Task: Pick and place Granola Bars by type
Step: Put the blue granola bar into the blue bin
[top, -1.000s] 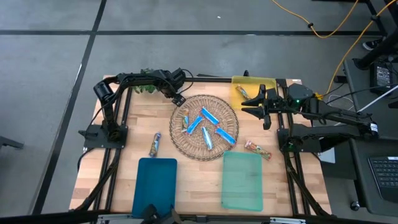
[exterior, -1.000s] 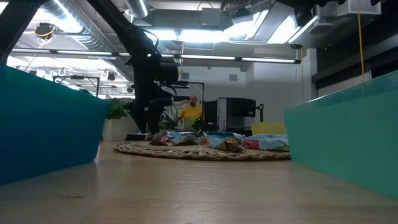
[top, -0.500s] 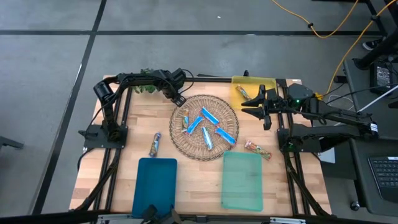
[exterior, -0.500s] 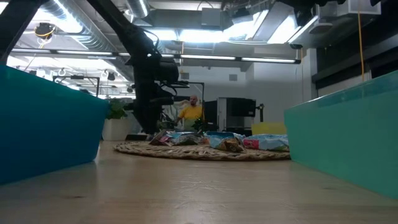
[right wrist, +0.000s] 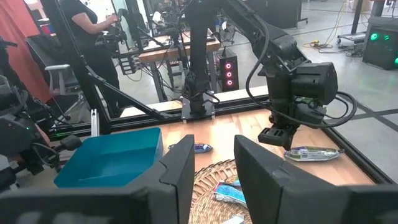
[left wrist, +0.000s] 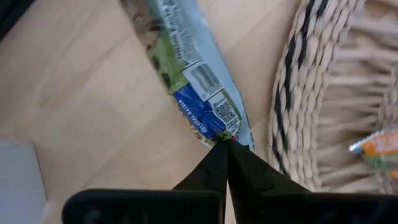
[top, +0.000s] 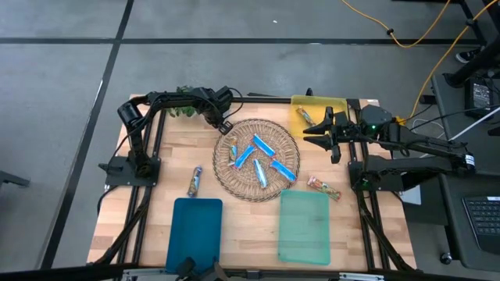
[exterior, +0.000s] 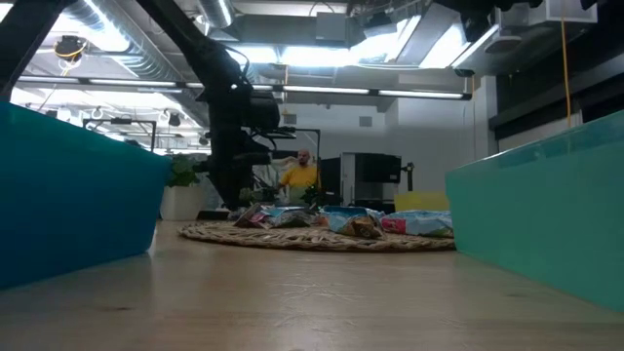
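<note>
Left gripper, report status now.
Left gripper shut on end of silvery granola bar, on the table beside the woven mat. Right gripper waits open near yellow tray. Nothing in the way.

Left gripper [top: 225, 127] low near the table's far edge, fingers [left wrist: 214, 168] pressed together. Right gripper [top: 318, 131] raised toward the far right corner, fingers [right wrist: 180, 165] parted.

bar wrapper [left wrist: 199, 93] print partly legible, "OATMEAL RAISIN" on the blue part
</note>
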Robot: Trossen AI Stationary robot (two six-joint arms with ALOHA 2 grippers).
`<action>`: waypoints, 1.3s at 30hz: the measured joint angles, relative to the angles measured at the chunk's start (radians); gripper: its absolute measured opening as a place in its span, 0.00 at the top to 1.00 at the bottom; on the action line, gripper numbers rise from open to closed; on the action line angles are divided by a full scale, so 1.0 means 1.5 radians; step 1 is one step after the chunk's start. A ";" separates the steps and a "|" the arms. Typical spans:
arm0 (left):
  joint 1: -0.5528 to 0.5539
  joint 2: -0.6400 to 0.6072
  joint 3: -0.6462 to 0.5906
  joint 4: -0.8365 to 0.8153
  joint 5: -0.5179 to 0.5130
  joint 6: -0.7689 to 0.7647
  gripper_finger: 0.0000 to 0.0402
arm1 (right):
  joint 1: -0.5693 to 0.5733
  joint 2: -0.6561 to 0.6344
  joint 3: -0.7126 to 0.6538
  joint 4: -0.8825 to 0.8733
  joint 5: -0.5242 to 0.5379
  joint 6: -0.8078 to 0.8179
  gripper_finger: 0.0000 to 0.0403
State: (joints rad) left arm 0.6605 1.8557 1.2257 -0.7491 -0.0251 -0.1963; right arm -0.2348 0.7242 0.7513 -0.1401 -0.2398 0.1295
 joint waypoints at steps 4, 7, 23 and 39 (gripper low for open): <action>0.000 -0.017 0.008 -0.027 -0.001 0.002 1.00 | 0.000 0.000 0.000 -0.002 0.000 0.000 0.71; -0.004 -0.038 0.009 -0.030 -0.002 0.005 1.00 | 0.000 0.000 0.000 -0.002 0.000 -0.001 0.71; -0.046 -0.172 0.009 -0.032 -0.024 -0.021 1.00 | 0.000 0.000 0.000 -0.002 0.000 -0.007 0.71; -0.083 -0.239 0.009 -0.051 -0.053 -0.065 1.00 | 0.000 0.000 0.000 0.000 0.001 -0.042 0.71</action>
State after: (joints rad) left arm 0.5363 1.4969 1.2391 -0.8248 -0.1047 -0.2933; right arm -0.2352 0.7238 0.7513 -0.1394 -0.2382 0.0662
